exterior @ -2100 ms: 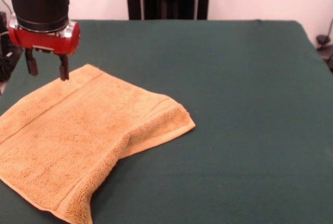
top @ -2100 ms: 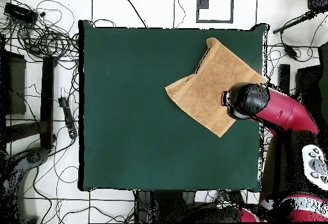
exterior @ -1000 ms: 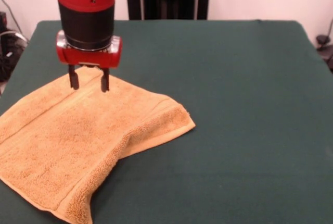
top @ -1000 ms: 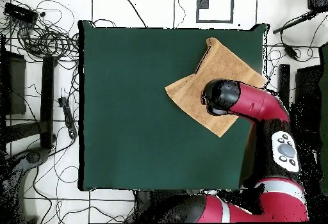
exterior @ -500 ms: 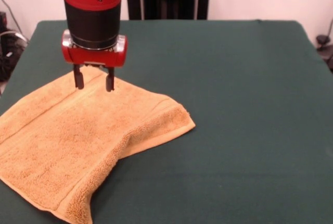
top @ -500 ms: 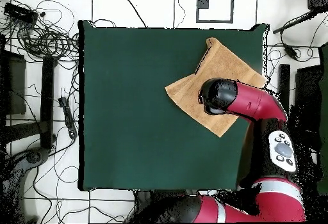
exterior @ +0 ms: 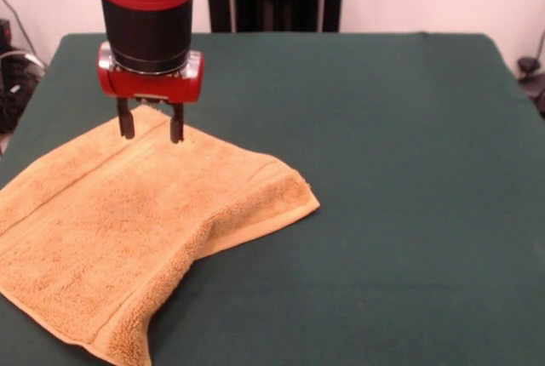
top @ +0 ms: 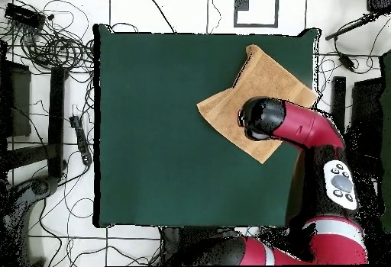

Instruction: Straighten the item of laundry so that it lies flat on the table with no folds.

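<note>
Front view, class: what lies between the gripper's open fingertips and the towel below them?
Nothing: the gripper hangs open over the towel, only air between, as the front view shows.

The table (exterior: 409, 170) is seen low and near from across in one view; from straight above, the whole table (top: 153, 127) is seen.

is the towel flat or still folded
Folded. The towel has one side doubled over, a thick raised fold running to its right corner. The open gripper hovers over it.
</note>
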